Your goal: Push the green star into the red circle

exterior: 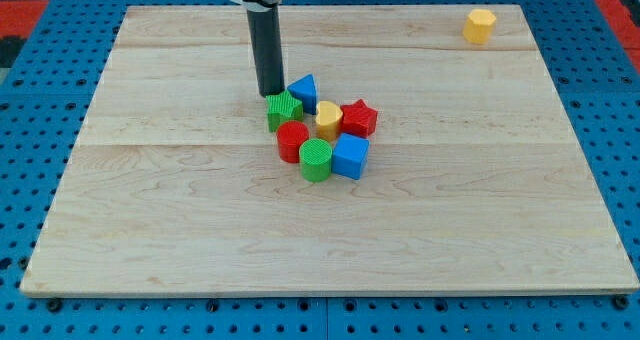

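Item: my tip (pixel 271 93), a bare rod grasping nothing, is touching the far side of the green star (pixel 284 110). The star is sitting just beside the red circle (pixel 292 140). You are risking scattering the blue triangle (pixel 304 90) and yellow heart (pixel 329 118) crowding its right.

You are looking at a pale wooden board (pixel 150 230) on a blue perforated base (pixel 20 130). My tip (pixel 270 93), the end of the dark rod, stands at the top edge of the green star block (pixel 284 110), just left of the blue triangular block (pixel 304 90). The red round block (pixel 292 140) touches the star from below. Clustered beside them: green cylinder block (pixel 316 159), blue cube block (pixel 350 156), yellow heart block (pixel 329 118), red star-like block (pixel 359 118). A yellow hexagonal block (pixel 480 25) sits well apart, top right.
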